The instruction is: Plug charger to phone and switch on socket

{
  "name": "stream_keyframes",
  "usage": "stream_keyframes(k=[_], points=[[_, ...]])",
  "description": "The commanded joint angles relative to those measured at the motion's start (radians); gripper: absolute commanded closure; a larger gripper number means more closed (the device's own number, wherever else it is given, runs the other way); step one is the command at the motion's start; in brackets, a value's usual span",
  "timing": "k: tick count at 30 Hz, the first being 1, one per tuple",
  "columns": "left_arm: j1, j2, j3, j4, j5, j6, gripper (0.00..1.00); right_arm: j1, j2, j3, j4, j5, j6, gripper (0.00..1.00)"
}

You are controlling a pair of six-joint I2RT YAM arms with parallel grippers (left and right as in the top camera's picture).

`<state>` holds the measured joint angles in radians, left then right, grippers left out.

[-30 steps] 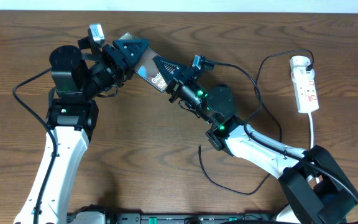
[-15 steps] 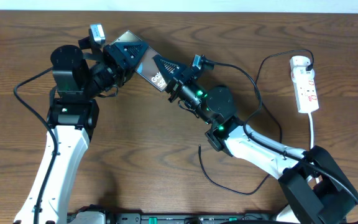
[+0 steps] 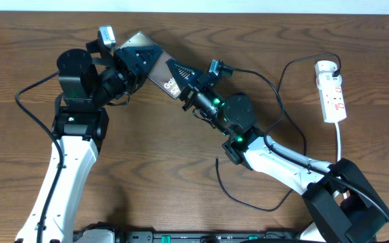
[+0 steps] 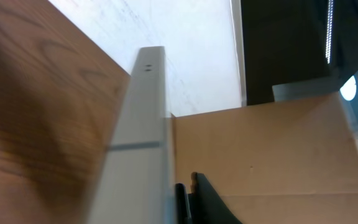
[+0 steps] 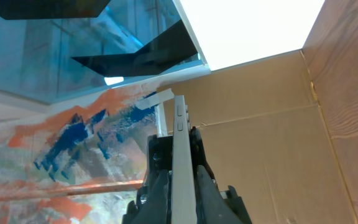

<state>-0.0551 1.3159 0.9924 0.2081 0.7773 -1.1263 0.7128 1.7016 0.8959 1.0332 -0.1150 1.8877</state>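
The phone (image 3: 158, 68), brownish-grey with white lettering, is held above the table between both grippers. My left gripper (image 3: 135, 55) is closing on its far-left end and my right gripper (image 3: 182, 81) is shut on its near-right end. In the left wrist view its grey edge (image 4: 138, 143) runs beside a dark finger (image 4: 199, 200). In the right wrist view its edge (image 5: 180, 168) sits between both fingers. The white socket (image 3: 332, 94) lies at the far right with the charger's black plug (image 3: 334, 65) at its top end. The thin charger cable (image 3: 280, 101) loops down behind my right arm to a loose end (image 3: 217, 162).
The socket's white cord (image 3: 340, 138) runs toward the right arm's base. A thicker black robot cable (image 3: 32, 88) loops beside the left arm. Cardboard panels and a wall show in both wrist views.
The left arm and the phone's far end have shifted slightly up and to the right. The right arm has barely moved.
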Motion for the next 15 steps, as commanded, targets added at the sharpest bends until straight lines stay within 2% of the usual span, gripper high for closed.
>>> stream_keyframes(k=[1,15], points=[[-0.028,0.004,0.004,0.019,0.045,0.016,0.92,0.054,-0.007,0.021,0.0,-0.126,-0.019,0.99],[-0.028,0.004,0.004,0.019,0.043,0.016,0.92,0.055,-0.007,0.021,-0.002,-0.127,-0.027,0.99]])
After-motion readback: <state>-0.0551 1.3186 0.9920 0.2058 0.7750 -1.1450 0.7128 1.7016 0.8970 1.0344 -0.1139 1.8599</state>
